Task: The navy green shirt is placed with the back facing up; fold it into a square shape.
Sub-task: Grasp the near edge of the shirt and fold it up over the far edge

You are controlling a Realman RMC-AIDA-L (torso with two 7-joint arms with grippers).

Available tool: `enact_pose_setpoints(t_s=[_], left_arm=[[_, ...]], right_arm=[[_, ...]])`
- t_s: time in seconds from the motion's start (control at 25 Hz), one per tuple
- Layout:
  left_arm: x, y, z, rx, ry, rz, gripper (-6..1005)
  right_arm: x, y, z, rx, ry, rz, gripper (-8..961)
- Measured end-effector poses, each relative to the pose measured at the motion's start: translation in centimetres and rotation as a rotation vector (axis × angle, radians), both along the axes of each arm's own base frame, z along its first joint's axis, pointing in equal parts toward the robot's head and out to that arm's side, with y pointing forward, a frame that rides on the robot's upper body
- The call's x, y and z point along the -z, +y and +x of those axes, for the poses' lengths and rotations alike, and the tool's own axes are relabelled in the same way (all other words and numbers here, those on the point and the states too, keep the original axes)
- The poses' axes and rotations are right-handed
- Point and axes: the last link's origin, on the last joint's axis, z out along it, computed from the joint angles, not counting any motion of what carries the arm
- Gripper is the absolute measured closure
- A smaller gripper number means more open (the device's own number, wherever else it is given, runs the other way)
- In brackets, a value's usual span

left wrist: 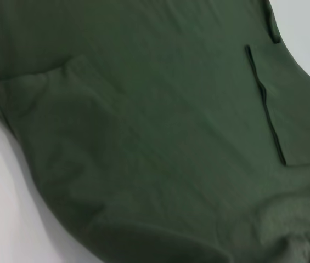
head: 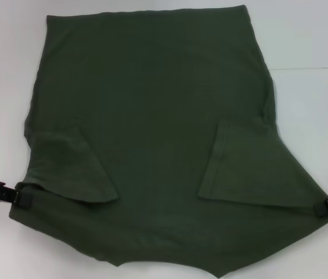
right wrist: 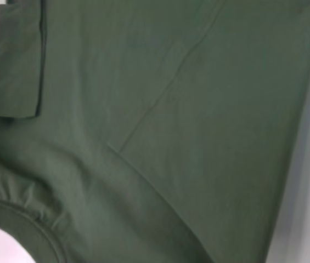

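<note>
The dark green shirt [head: 152, 116] lies spread on the white table [head: 312, 110], with both short sleeves folded inward onto its body. My left gripper [head: 21, 197] is at the shirt's near left corner, shut on the fabric edge. My right gripper [head: 324, 205] is shut on the near right corner. The near right corner is drawn out to a point toward the gripper. The left wrist view shows the shirt [left wrist: 144, 137] and a folded sleeve hem. The right wrist view is filled by the shirt [right wrist: 160, 120], with the collar band at its edge. Neither wrist view shows fingers.
White table surface shows around the shirt on the left, right and far side. A faint seam line [head: 314, 68] crosses the table at the far right. The shirt's near edge stays inside the head view.
</note>
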Motion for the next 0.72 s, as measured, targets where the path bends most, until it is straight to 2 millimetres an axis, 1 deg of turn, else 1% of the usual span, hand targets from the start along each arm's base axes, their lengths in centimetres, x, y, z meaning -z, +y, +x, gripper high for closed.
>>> enact_pose_setpoints(t_s=[0.2, 0.36, 0.72], left_arm=[[-0.2, -0.2, 0.4, 0.025, -0.033, -0.005, 982], [-0.5, -0.4, 0.7, 0.047, -0.062, -0.009, 982], [-1.1, -1.6, 0.1, 0.065, -0.087, -0.005, 981]], right_arm=[[-0.1, -0.4, 0.2, -0.011, 0.008, -0.003, 932], [-0.4, -0.9, 0.2, -0.040, 0.049, -0.003, 932], [-1.0, -2.3, 1.1, -0.076, 0.087, -0.004, 933]])
